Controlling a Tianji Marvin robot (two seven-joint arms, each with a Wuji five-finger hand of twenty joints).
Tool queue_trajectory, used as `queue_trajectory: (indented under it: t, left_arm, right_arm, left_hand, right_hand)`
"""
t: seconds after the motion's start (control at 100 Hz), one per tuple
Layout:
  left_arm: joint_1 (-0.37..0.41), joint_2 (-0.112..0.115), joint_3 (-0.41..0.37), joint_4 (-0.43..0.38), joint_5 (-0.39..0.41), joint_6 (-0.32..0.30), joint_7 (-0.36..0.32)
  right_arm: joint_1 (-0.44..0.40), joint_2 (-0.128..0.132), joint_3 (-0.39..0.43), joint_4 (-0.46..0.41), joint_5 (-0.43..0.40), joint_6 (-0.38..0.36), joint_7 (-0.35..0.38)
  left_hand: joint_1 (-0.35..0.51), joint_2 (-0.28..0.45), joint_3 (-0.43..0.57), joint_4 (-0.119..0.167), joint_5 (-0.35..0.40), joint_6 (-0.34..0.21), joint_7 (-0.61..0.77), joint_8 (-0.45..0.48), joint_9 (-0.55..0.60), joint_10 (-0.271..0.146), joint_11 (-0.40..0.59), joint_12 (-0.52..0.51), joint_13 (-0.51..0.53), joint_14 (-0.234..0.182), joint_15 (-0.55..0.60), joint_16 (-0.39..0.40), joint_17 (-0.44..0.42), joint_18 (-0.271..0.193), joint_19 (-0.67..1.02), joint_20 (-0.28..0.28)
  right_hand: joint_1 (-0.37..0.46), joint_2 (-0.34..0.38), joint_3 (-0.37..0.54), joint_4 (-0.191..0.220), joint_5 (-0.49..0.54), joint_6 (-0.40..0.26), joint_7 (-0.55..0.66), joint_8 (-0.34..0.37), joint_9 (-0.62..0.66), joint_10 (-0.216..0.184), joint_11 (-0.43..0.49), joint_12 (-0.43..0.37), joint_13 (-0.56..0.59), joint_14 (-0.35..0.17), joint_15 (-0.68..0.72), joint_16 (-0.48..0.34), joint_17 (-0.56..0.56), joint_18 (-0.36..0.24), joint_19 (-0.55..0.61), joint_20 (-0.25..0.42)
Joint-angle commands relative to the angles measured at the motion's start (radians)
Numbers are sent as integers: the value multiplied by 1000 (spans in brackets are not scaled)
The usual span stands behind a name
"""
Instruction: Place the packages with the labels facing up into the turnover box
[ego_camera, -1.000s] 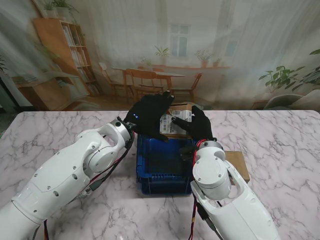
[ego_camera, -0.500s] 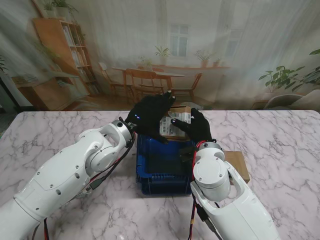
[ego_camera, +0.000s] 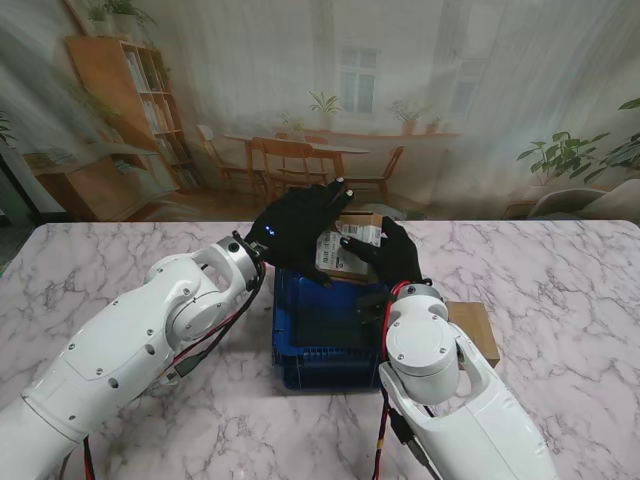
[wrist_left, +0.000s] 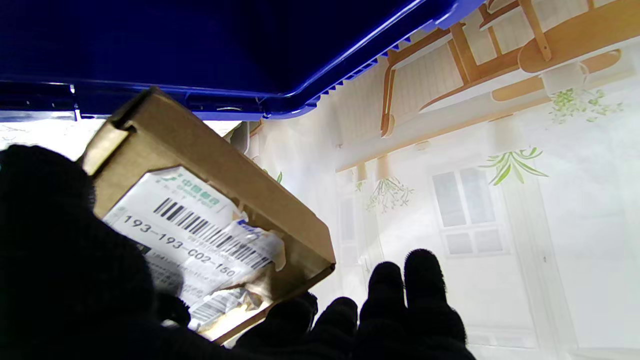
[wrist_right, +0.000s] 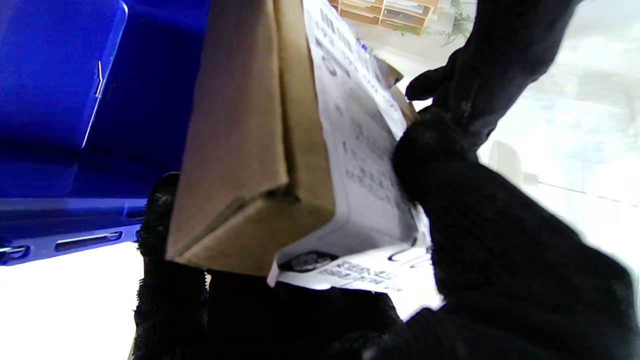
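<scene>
The right hand (ego_camera: 393, 253) gripped one labelled package (ego_camera: 345, 248) above the blue turnover box (ego_camera: 325, 335).

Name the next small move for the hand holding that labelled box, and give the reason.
Probably lower it toward me into the blue turnover box. Only the right hand holds the package above the bin's far rim, its white label already facing up and the bin's interior looks unoccupied.

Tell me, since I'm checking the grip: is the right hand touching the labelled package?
Touching. The right wrist view shows the right hand pressing a thumb on the package label, fingers under it.
</scene>
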Motion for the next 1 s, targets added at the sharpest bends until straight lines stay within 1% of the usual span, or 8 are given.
queue_trajectory:
  t: [0.0, 0.25, 0.37, 0.5, 0.62, 0.72, 0.82, 0.99]
  left_arm:
    - [5, 3, 0, -13, 4, -7, -20]
    - [-4, 12, 10, -18, 62, -12, -16]
    - [-17, 12, 25, -8, 66, -7, -17]
    - [-21, 7, 27, 0, 38, -13, -16]
    - [-26, 1, 24, 13, 2, -43, 2]
    - [-29, -2, 21, 20, -26, -67, 0]
    - [-31, -5, 22, 25, -47, -77, -5]
    - [-29, -4, 30, 25, -41, -79, 1]
  right_arm:
    - [1, -14, -7, -16, 8, 6, -4]
    - [9, -25, -9, -19, 27, 15, -29]
    - [1, -21, -8, -34, 42, 18, -13]
    - [-7, -15, -11, -42, 46, 20, 7]
    - [-6, -13, -11, -40, 51, 27, 19]
    - [-3, -14, -12, -36, 57, 31, 21]
    - [1, -16, -15, -32, 63, 33, 20]
    - [11, -21, -20, -20, 75, 37, 14]
  left_hand:
    - [-23, 47, 65, -6, -9, -23, -18, -19, -34, 21, -16, -22, -44, 29, -30, -35, -16, 7, -44, -29]
    - [13, 44, 77, 1, -2, 31, 5, 6, -35, 41, -15, -23, -40, 21, -5, -47, -4, 7, -46, -33]
    - [149, 52, 83, 59, -4, 50, 23, 138, -22, 37, 8, 75, 0, 7, 26, -21, 15, -10, 13, -18]
    - [246, 71, 95, 118, -11, -8, 44, 302, 6, -13, 66, 278, 80, -16, 71, 48, 50, -31, 79, 12]
    - [286, 79, 106, 150, -19, -41, 66, 407, 30, -74, 131, 373, 152, -16, 128, 148, 112, -35, 156, 72]
    - [291, 80, 93, 141, -11, -68, 19, 325, 13, -103, 74, 328, 152, 7, 97, 148, 186, -26, 185, 90]
    - [255, 60, 85, 110, -11, -78, 16, 251, -1, -74, 39, 272, 152, 23, 88, 124, 210, -51, 194, 87]
    - [113, 28, 77, 46, -10, -101, 2, 97, -24, -43, -12, 29, 184, 115, 87, 74, 246, 29, 218, 85]
  right_hand:
    - [148, 122, 166, 63, 49, -200, 121, 31, 124, -160, 144, 30, 93, -56, 84, 17, 10, 8, -2, -5]
    - [148, 124, 162, 63, 44, -202, 131, 26, 125, -166, 147, 24, 101, -63, 79, 14, 15, 4, -10, -11]
    - [149, 122, 163, 64, 44, -199, 133, 22, 126, -164, 149, 22, 103, -59, 80, 14, 16, 4, -10, -13]
    - [149, 119, 166, 64, 44, -199, 134, 20, 127, -161, 151, 22, 103, -55, 82, 16, 15, 5, -11, -14]
    - [149, 119, 168, 63, 44, -199, 135, 19, 126, -156, 151, 23, 101, -50, 83, 17, 14, 8, -15, -16]
    - [149, 119, 169, 63, 44, -199, 136, 18, 125, -157, 151, 23, 100, -50, 83, 17, 12, 10, -18, -17]
    - [148, 119, 169, 63, 44, -199, 136, 18, 125, -157, 151, 24, 99, -49, 83, 18, 12, 11, -20, -18]
    - [149, 119, 170, 63, 44, -199, 136, 17, 123, -157, 149, 26, 97, -51, 82, 18, 11, 12, -21, -20]
